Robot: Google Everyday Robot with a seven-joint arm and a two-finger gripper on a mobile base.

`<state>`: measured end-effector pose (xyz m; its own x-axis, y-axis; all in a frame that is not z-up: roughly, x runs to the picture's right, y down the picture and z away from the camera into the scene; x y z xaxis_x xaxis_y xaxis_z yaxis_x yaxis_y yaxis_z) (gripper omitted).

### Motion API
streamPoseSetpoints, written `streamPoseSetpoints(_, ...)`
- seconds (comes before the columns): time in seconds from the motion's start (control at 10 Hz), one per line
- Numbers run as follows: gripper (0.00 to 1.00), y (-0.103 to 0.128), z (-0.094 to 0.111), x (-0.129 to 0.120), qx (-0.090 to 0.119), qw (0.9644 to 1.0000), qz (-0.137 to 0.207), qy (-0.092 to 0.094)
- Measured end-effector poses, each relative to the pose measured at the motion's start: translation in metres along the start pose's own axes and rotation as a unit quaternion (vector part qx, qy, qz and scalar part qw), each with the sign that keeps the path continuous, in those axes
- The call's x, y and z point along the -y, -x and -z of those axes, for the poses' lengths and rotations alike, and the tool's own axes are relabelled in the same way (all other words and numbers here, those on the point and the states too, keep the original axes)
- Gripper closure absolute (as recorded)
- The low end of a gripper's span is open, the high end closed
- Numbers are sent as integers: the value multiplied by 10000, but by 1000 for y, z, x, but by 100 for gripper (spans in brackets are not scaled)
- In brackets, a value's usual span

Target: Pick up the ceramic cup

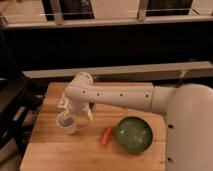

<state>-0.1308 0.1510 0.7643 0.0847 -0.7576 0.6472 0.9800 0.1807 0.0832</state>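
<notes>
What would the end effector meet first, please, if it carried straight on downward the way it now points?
Most likely the ceramic cup: the end effector hangs right at its rim, though depth is hard to judge.

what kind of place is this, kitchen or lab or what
Probably a kitchen-style test area, though that is a guess. A wooden butcher-block table holds a green bowl, a carrot-like orange piece and the ceramic cup, with the tool right at the cup. A dark counter ledge runs behind.

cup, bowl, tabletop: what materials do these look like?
Cup: plain white, opaque, likely glazed ceramic. The gripper sits right over its rim.
Bowl: green with a faint sheen, glazed ceramic or plastic, can't tell which.
Tabletop: wood, butcher-block look with visible plank strips, matte.
</notes>
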Motion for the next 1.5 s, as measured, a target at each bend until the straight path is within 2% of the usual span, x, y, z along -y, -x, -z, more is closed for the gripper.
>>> streamPoseSetpoints(0.4, 22, -3, -6, 1, 10, 10000, 60, -15)
streamPoseSetpoints(0.5, 28, -3, -7, 1, 12, 10000, 71, -16)
streamPoseSetpoints(0.8, 60, -5, -9, -2, 15, 10000, 92, -20)
streamPoseSetpoints(1.0, 74, -6, -10, 0, 11, 9999, 120, -23)
streamPoseSetpoints(1.2, 96, -9, 6, -4, -43, 9999, 147, -50)
streamPoseSetpoints(1.5, 99, -12, 39, -6, -96, 9997, 184, -90)
